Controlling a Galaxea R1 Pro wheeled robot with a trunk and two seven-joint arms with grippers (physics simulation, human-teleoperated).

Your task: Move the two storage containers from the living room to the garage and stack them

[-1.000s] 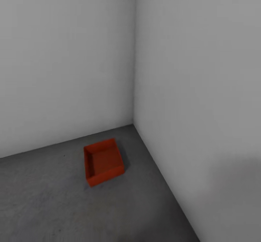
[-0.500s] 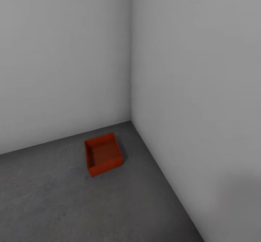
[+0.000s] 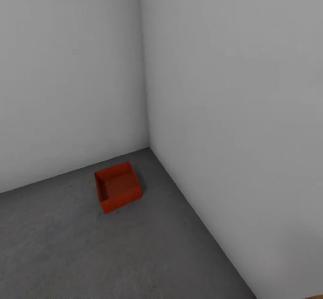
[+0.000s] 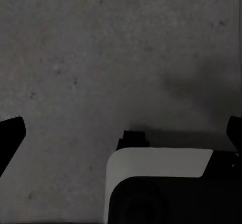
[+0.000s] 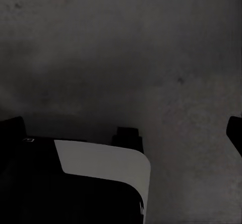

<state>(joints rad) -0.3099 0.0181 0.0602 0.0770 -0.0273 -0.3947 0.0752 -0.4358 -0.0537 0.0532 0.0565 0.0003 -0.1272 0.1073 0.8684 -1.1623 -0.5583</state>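
One red-orange storage container (image 3: 117, 187) sits open side up on the dark grey concrete floor (image 3: 67, 254) of the garage, close to the corner where two pale grey walls meet. It is empty inside. My left gripper (image 4: 121, 133) hangs open over bare concrete, with dark fingertips (image 4: 10, 136) at the picture's sides and nothing between them. My right gripper (image 5: 121, 128) is also open over the concrete, holding nothing. Both point down near my own white and black base (image 4: 161, 163).
Plain pale grey walls (image 3: 233, 110) close off the back and right side. A sliver of orange-brown (image 3: 315, 296) shows at the lower right corner. Concrete stretches out in front of and left of the container.
The whole head view has shifted: the corner and the container now sit further left and look a little smaller. This is camera motion; the container itself lies where it was.
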